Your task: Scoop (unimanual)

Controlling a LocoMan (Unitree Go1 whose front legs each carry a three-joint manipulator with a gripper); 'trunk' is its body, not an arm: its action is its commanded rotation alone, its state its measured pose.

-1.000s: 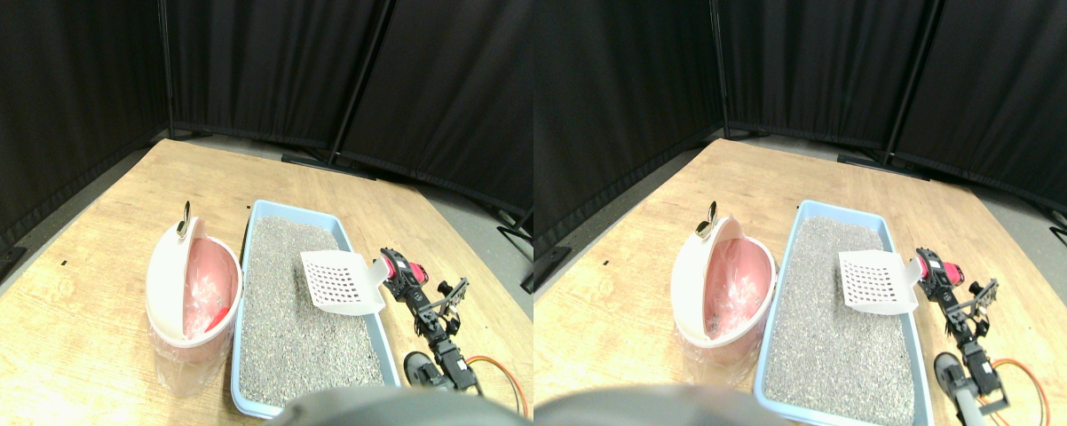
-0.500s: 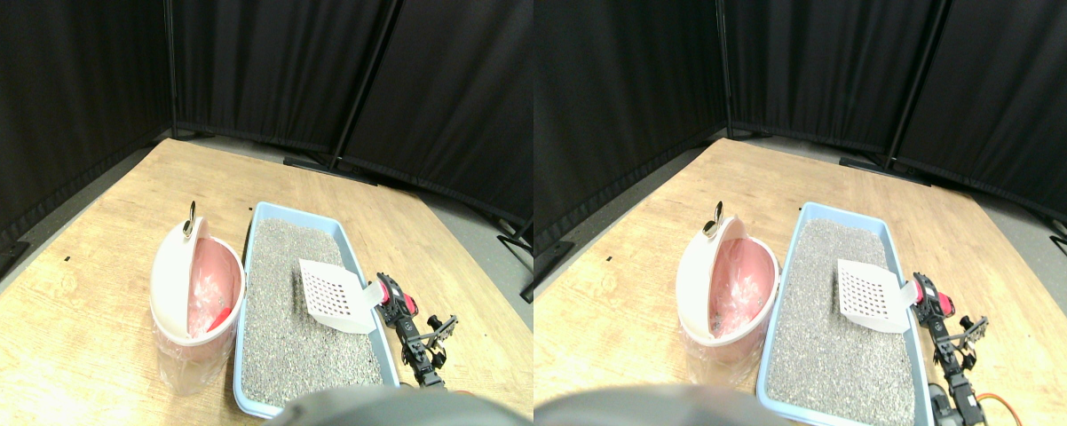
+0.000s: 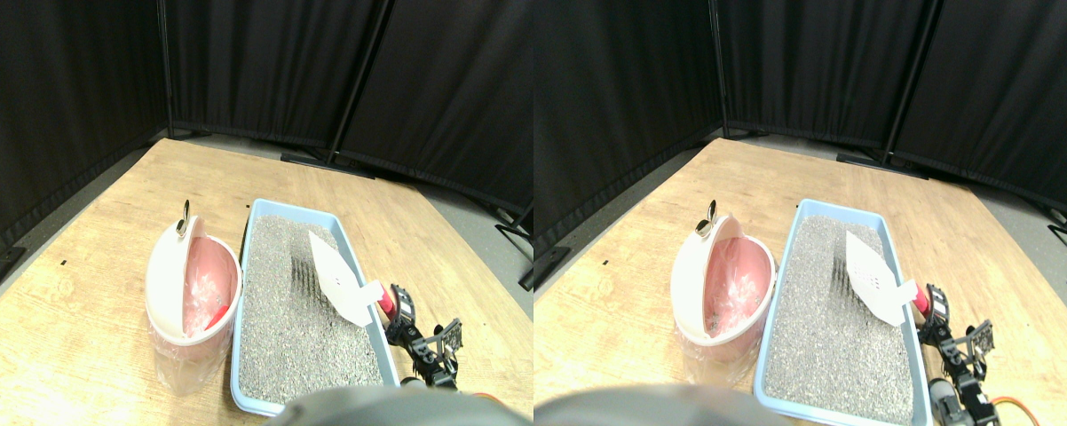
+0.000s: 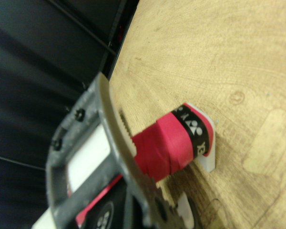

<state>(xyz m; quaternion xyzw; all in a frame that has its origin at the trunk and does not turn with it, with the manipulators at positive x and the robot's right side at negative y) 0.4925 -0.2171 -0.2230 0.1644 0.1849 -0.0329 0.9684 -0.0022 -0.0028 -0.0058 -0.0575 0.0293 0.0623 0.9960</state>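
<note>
In the blue tray (image 3: 250,257), grey litter (image 3: 285,328); scoop (image 3: 336,277) tilted.

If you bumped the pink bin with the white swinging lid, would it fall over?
Probably fairly easily. The pink bin stands taller than it is wide, so a push near its white lid might tip it. It looks like thin plastic holding little, so likely light. The blue litter tray beside it might stop a fall that way.
</note>
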